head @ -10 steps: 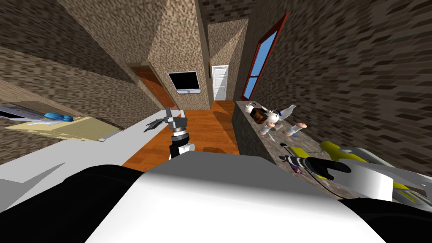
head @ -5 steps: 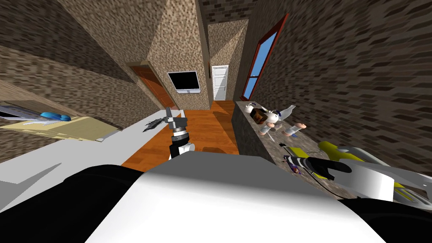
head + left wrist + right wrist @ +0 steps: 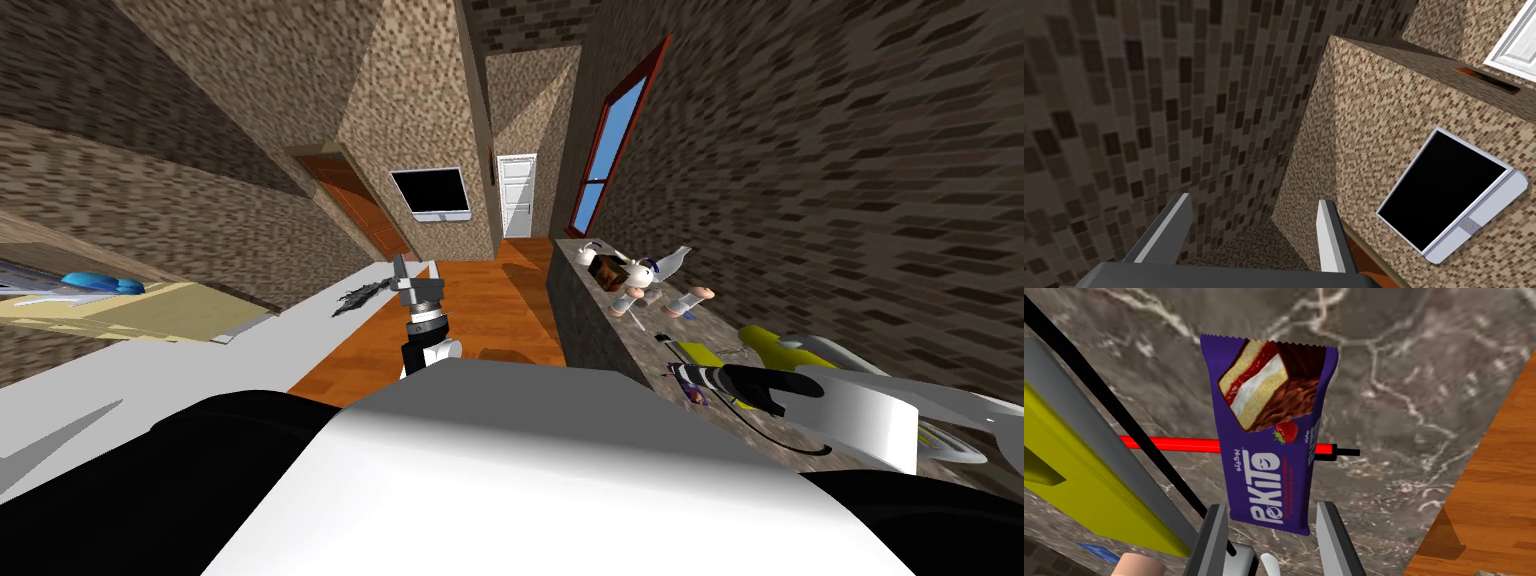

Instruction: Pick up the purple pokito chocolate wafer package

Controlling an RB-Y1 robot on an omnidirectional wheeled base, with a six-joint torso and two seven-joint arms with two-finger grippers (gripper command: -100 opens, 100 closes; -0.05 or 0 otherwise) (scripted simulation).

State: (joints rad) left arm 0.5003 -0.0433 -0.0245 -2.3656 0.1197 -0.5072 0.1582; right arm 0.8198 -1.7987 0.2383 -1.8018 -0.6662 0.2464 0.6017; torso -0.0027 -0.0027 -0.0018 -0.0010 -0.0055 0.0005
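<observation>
The purple Pokito wafer package [image 3: 1269, 433] carries a picture of a chocolate-coated cake slice and hangs lengthwise from my right gripper [image 3: 1271, 510]. Both fingers press the sides of its lower end, so that gripper is shut on it. Beneath it lies the grey marble counter [image 3: 1404, 363]. In the head view the right gripper [image 3: 688, 376] reaches over the counter [image 3: 590, 320] on my right, with the package [image 3: 693, 392] a small purple patch at its tip. My left gripper [image 3: 402, 268] is raised ahead of my chest, fingers apart [image 3: 1254, 200], holding nothing.
A red rod [image 3: 1169, 444] and a black cable [image 3: 1124, 418] lie on the counter behind the package, beside a yellow block [image 3: 1084, 473]. Farther along the counter stand a teapot and small figures [image 3: 640, 275]. Wooden floor [image 3: 1499, 488] borders the counter's edge. A white table [image 3: 200, 370] stands on my left.
My right gripper has closed on the purple package. My head camera has shifted slightly, so the counter's things sit a little more to the left. The left arm has not moved.
</observation>
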